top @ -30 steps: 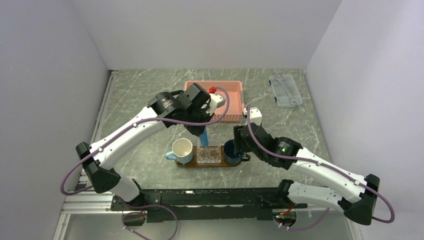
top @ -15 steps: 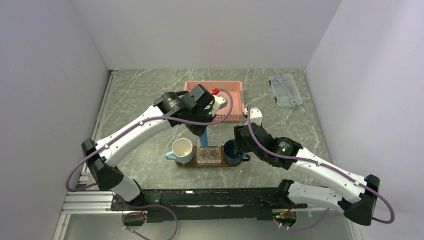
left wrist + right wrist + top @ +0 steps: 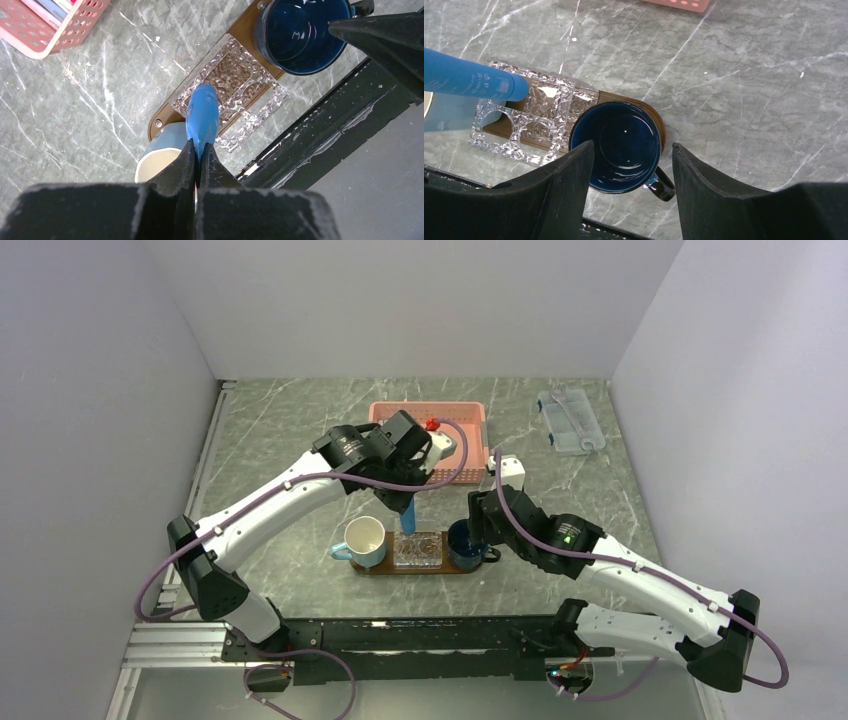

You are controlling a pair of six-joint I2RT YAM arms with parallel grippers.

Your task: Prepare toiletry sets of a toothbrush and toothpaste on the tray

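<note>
From above, the left gripper (image 3: 407, 502) has barely moved, the toothpaste (image 3: 408, 518) clamped and hanging below its jaws. I'd say it is lining up on the glass holder on the tray (image 3: 440, 571). At the left wrist, the smooth blue tube juts past the pinched fingertips, over the glass holder (image 3: 235, 80). At the right wrist, the right gripper (image 3: 630, 150) is spread wide and empty, with the dark mug (image 3: 624, 142) beneath its jaws.

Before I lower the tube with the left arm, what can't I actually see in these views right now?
- Top view: the left gripper and the gripped end of the toothpaste, hidden under the left wrist.
- Basket contents: mostly covered by the left arm from above; cut off by the frame corner in the left wrist view.
- Clear box contents: too small, top view.
</note>
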